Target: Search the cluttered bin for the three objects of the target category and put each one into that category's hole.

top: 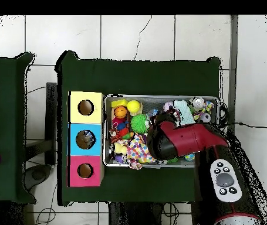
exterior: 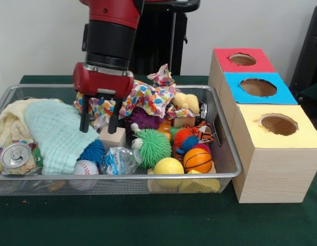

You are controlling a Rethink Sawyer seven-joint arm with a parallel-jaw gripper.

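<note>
My gripper hangs open inside the wire bin, left of its middle. One finger is over a pale green cloth. The other fingertip is just above a small wooden block; whether they touch is unclear. Nothing sits between the fingers. Round things nearby include a green spiky ball, a blue spiky ball, a baseball, a yellow ball and a small basketball. In the overhead view the red arm hides the gripper.
Right of the bin stand three boxes with round holes: red, blue, yellow. The bin also holds a drink can, a crumpled plastic bottle, a patterned cloth, a yellow plush and a tiger toy.
</note>
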